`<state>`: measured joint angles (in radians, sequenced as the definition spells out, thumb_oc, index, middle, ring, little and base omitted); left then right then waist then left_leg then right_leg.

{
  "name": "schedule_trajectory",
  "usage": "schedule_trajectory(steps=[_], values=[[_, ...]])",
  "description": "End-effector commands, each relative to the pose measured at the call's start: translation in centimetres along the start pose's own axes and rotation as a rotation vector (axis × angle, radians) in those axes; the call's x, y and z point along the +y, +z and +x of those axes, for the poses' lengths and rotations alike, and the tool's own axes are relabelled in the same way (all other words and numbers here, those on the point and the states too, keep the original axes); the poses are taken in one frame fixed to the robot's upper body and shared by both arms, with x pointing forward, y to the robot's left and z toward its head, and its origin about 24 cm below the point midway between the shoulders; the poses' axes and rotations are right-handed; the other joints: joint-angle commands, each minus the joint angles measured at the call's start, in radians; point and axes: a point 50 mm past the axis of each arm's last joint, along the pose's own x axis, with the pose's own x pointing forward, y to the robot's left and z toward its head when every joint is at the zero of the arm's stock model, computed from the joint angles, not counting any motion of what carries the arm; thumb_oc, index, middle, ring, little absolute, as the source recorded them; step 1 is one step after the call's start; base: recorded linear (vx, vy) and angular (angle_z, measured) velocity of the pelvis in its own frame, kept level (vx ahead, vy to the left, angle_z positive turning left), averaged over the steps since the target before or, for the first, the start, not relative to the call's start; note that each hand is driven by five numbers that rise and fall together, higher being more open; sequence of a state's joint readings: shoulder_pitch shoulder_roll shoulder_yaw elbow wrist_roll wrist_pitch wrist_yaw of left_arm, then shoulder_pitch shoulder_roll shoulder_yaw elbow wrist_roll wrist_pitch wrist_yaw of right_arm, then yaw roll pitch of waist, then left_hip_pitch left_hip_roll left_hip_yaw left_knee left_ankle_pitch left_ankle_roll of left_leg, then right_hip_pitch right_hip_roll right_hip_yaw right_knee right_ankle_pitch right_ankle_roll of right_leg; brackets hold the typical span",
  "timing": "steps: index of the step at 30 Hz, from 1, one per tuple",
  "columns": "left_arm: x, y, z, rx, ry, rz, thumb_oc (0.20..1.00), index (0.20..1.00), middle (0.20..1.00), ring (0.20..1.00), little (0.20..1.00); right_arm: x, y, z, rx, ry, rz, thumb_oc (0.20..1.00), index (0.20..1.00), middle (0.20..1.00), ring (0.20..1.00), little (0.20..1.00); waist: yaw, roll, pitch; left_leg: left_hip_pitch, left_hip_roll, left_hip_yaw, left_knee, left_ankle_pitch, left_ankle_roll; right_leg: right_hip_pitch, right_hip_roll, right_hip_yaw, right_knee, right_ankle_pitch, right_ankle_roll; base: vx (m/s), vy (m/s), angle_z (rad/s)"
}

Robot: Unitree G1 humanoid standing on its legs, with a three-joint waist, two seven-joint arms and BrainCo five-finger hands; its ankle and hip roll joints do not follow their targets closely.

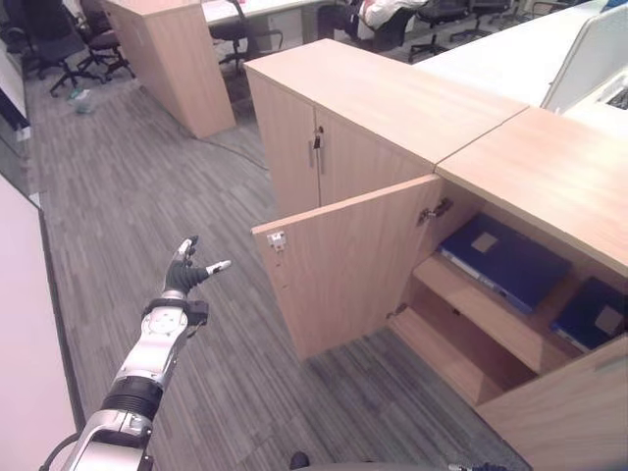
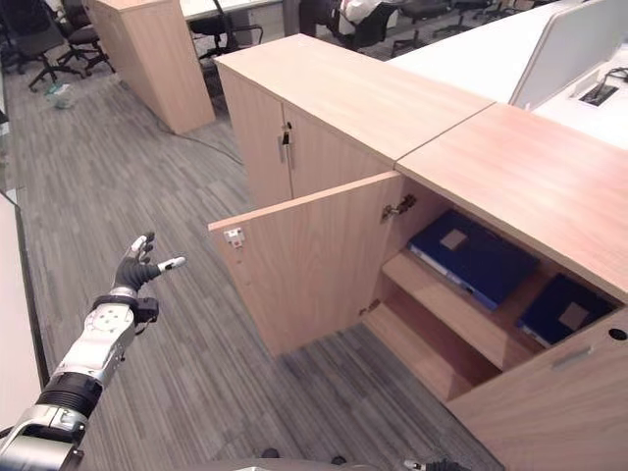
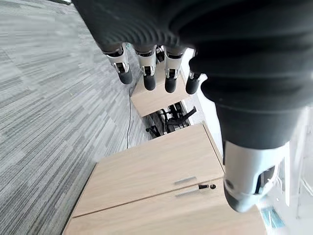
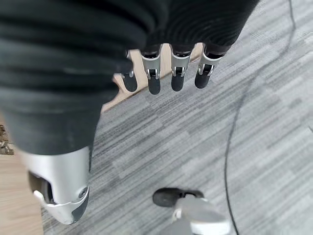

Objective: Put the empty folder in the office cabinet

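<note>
Left hand: the left hand [image 1: 184,272] is raised over the carpeted floor [image 1: 128,196], well apart from the office cabinet [image 1: 549,177]; fingers straight and spread, thumb out to the side, holding nothing.
Right hand: the right hand [image 4: 161,73] hangs above the floor; fingers relaxed and loosely extended, thumb apart, nothing in it.
Cabinet door: the left door [image 1: 343,260] stands swung open toward the floor; the right door [image 1: 569,412] is closed, at the near right.
Folder: a dark blue folder [image 1: 505,260] lies flat on the upper shelf [image 1: 481,314] inside the office cabinet, leaning toward the back.
Second folder: another blue folder [image 1: 594,314] lies just beside it at the right end of the same shelf.
Neighbouring cabinet: closed cabinet [image 1: 334,118] touching the open one on its far left side.
</note>
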<state>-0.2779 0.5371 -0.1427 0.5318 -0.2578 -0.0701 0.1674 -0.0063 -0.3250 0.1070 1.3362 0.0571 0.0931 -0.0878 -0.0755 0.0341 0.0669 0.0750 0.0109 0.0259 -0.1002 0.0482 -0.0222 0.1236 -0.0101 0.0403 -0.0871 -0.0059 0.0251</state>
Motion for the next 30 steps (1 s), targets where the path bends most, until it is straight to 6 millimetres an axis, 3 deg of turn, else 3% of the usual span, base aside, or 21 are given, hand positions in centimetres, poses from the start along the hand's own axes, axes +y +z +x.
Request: schedule_trajectory(steps=[1,7,15,20,27,30], values=[[0.3,3.1,1.5,-0.111,-0.008,-0.005,1.0,1.0,1.0,1.0,1.0,-0.2,-1.2,0.0,0.043,-0.011,-0.024,1.0,1.0,1.0,1.0,1.0,-0.003,-0.035,-0.046,-0.053,-0.015,-0.002,0.013,-0.052,0.004,-0.071,-0.103,-0.023,0.061,-0.011,0.113,0.02,0.073,-0.23],[-3.9,4.7,1.9,-0.153,-0.189,0.015,1.0,1.0,1.0,1.0,1.0,0.1,-1.0,0.0,0.049,0.004,-0.041,1.0,1.0,1.0,1.0,1.0,-0.023,-0.043,-0.055,-0.044,-0.031,0.02,0.013,-0.07,0.021,-0.081,-0.124,-0.011,0.067,-0.001,0.133,0.02,0.069,-0.11],[-5.6,6.1,3.3,-0.157,-0.224,0.076,1.0,1.0,1.0,1.0,1.0,0.3,0.2,0.0,0.011,0.007,-0.066,1.0,1.0,1.0,1.0,1.0,-0.039,-0.05,-0.058,-0.035,-0.035,0.041,0.013,-0.082,0.03,-0.094,-0.132,0.006,0.074,0.008,0.146,0.01,0.022,-0.05],[-4.2,7.8,5.6,-0.138,-0.118,0.257,1.0,1.0,1.0,1.0,1.0,0.3,1.0,0.0,-0.011,-0.002,-0.072,1.0,1.0,1.0,1.0,1.0,-0.059,-0.051,-0.063,-0.027,-0.034,0.068,0.013,-0.09,0.033,-0.105,-0.132,0.023,0.072,0.019,0.155,0.01,0.02,-0.13],[0.0,8.0,7.3,-0.014,0.044,0.318,1.0,1.0,1.0,1.0,1.0,0.1,1.1,0.0,-0.018,-0.013,-0.066,1.0,1.0,1.0,1.0,1.0,-0.09,-0.049,-0.064,-0.011,-0.031,0.112,0.013,-0.103,0.039,-0.126,-0.13,0.05,0.083,0.031,0.169,0.01,0.031,-0.19],[0.8,8.2,7.5,0.006,0.069,0.308,1.0,1.0,1.0,1.0,1.0,0.0,0.9,0.0,-0.006,-0.014,-0.07,1.0,1.0,1.0,1.0,1.0,-0.098,-0.05,-0.066,-0.005,-0.029,0.129,0.013,-0.107,0.041,-0.13,-0.13,0.054,0.084,0.034,0.173,0.01,0.033,-0.23]])
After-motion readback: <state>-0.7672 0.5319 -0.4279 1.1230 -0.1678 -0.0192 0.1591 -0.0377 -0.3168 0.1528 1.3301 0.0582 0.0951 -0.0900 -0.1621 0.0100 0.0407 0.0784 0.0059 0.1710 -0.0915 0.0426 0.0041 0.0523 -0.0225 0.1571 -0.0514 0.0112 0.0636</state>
